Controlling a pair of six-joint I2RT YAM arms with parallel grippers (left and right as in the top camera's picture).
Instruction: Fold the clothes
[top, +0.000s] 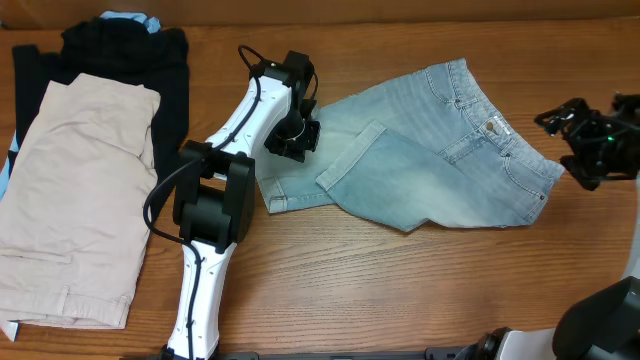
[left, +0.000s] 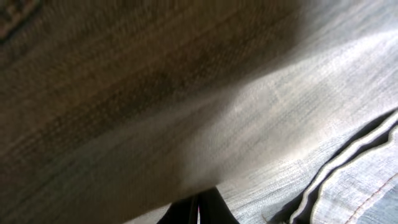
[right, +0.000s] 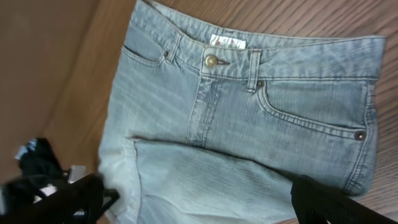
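Our left tool (top: 292, 138) sits low on the leg-hem end of the denim shorts (top: 440, 165). Cloth fills its wrist view, and it is shut. Our right tool (top: 575, 145) hovers just off the waistband, spread wide and holding nothing, probably placed to take that end. The shorts lie mid-bench (top: 400, 290), front up, one leg doubled over, well apart from the beige shorts (top: 80, 200).
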